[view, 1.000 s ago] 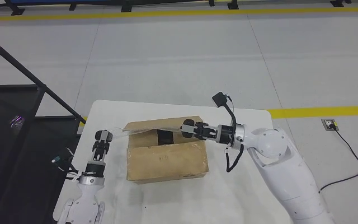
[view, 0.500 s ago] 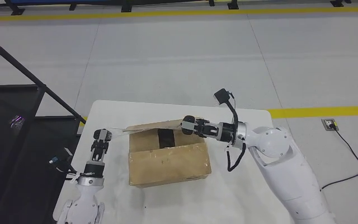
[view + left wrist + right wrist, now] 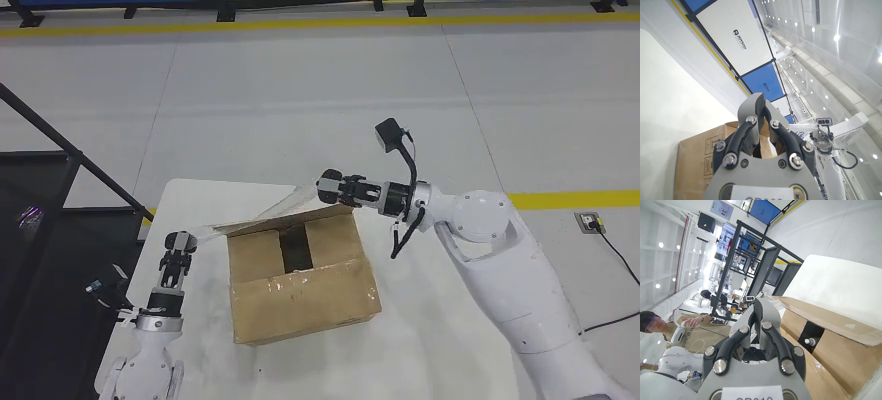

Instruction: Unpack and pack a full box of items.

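From above: one white counter (image 3: 200,200) with rounded corners, and one brown cardboard box (image 3: 300,295) sitting in the middle of it. Two top flaps lie nearly flat with a dark slot (image 3: 293,248) between them, and a third flap at the far side stands tilted up. Two grippers are in play. The right gripper (image 3: 327,187) hangs just past the box's far edge, towards its right corner, jaws clamped on one end of a single strip of clear tape (image 3: 255,215). That strip, thin and glossy, stretches over the raised flap and across to the left gripper (image 3: 178,245), which sits just beside the box's left wall.

Left wrist camera: the left gripper (image 3: 762,103) has its two grey jaws pressed tip to tip, ribbed black pads meeting. The tape is caught between them. Behind them is the box (image 3: 696,145), matt brown with printed handling symbols, and the tape (image 3: 802,126), crinkled, running to the right gripper (image 3: 820,132) farther off.

Right wrist camera: the right gripper (image 3: 756,306) has its jaws closed, with crumpled tape (image 3: 775,301) bunched at the tips, against the raised flap's ragged edge. Through the slot in the box (image 3: 838,349) I can see one white-capped bottle (image 3: 809,341) inside.
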Available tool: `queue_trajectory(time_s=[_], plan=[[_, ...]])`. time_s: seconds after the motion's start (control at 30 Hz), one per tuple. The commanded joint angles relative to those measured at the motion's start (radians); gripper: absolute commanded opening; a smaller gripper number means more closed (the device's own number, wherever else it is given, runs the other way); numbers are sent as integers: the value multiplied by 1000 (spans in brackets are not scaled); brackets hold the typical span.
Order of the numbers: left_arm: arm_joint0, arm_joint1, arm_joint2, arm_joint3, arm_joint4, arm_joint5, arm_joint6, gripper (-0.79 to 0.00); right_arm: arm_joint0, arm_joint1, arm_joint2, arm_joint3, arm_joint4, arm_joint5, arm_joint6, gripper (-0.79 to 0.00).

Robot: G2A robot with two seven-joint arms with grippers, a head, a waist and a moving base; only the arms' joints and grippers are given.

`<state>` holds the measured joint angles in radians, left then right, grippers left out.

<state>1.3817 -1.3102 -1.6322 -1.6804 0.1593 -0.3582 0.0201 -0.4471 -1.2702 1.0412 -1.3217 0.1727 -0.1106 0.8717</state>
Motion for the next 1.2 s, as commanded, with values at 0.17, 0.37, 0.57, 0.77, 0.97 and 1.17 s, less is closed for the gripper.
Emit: queue_trajectory(time_s=[0.17,0.37,0.57,0.77,0.97,1.17], plan=[[-4,1,-12,13,-18,-5,-6,-785,71,-17,-36,84,-21,41,-47,-785],[-10,1,-15,16,-26,-3,-9,-785,95,-24,-44,122,-29,54,-66,-785],[-18,2,-19,16,-33,-4,-6,-785,104,-27,-39,140,-17,38,-63,-785],[1,2,-28,-14,-39,-16,0,-785,89,-21,-11,120,10,-4,-25,-785],[30,2,-30,-48,-35,-28,-6,-785,54,-9,25,80,33,-32,29,-785],[95,3,-35,-74,-25,-60,-25,-785,-59,25,97,-16,-19,-50,106,-785]])
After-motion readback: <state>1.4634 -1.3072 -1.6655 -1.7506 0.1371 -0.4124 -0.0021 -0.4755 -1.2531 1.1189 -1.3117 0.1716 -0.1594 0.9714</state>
